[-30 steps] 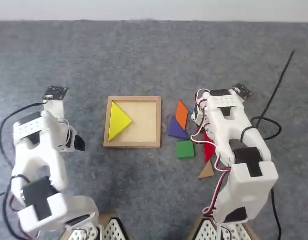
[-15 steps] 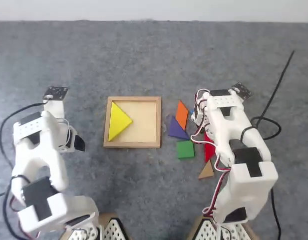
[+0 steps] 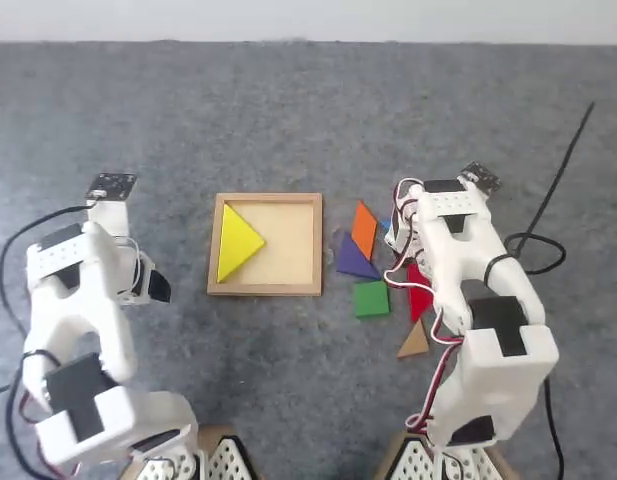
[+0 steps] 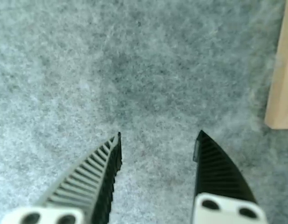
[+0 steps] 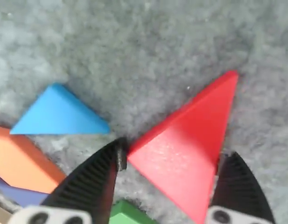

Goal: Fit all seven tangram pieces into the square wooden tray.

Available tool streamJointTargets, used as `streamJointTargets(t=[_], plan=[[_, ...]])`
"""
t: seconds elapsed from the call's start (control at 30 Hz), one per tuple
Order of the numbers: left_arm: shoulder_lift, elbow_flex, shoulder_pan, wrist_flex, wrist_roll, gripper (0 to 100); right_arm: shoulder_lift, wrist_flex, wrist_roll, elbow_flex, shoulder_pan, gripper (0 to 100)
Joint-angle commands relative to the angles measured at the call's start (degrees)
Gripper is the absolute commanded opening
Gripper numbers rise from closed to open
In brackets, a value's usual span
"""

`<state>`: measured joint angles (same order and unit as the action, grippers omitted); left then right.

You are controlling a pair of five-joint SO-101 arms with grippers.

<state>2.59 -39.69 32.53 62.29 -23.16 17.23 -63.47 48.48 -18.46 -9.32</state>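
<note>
The square wooden tray (image 3: 316, 245) lies mid-table with a yellow triangle (image 3: 236, 243) in its left half. To its right lie an orange piece (image 3: 364, 228), a purple triangle (image 3: 354, 260), a green square (image 3: 371, 298), a red triangle (image 3: 419, 297) and a tan triangle (image 3: 414, 342). My right gripper (image 5: 169, 156) is open, its fingers on either side of the red triangle (image 5: 186, 149). A blue triangle (image 5: 59, 114) and the orange piece (image 5: 17, 163) lie close by. My left gripper (image 4: 158, 142) hangs open over bare carpet, left of the tray's corner (image 4: 280, 88).
Grey carpet (image 3: 288, 110) covers the table. A black cable (image 3: 553, 190) runs off to the right behind the right arm. Both arm bases stand at the near edge.
The right arm has barely moved over the red triangle. The left arm and the pieces have not moved.
</note>
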Motion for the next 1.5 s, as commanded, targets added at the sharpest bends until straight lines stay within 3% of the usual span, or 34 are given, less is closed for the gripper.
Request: streamJointTargets(t=[0.0, 0.23, 0.5, 0.8, 0.97, 1.2, 1.37, 1.47], plan=[[0.7, 0.13, 0.09, -0.79, -0.53, 25, 1.1, -0.4, -1.32, 0.44, 0.4, 22.5], [0.7, 0.13, 0.09, -0.79, -0.53, 25, 0.48, -1.1, -2.11, 0.53, 0.4, 22.2], [0.7, 0.13, 0.09, -0.79, -0.53, 25, -9.01, -7.52, -9.49, 3.52, -0.04, 22.1], [0.7, 0.13, 0.09, -0.79, -0.53, 25, -17.19, -7.96, -28.66, 3.6, -0.84, 22.0], [0.7, 0.13, 0.09, -0.79, -0.53, 25, -16.84, -7.43, -44.4, 6.59, -7.16, 22.0], [0.7, 0.13, 0.09, -0.79, -0.53, 25, -10.24, -7.96, -62.42, 19.52, -17.98, 22.0], [0.7, 0.13, 0.09, -0.79, -0.53, 25, -0.75, -7.43, -69.98, 30.33, -22.37, 22.0], [0.7, 0.13, 0.09, -0.79, -0.53, 25, 6.2, -6.99, -79.38, 36.4, -23.69, 22.0]])
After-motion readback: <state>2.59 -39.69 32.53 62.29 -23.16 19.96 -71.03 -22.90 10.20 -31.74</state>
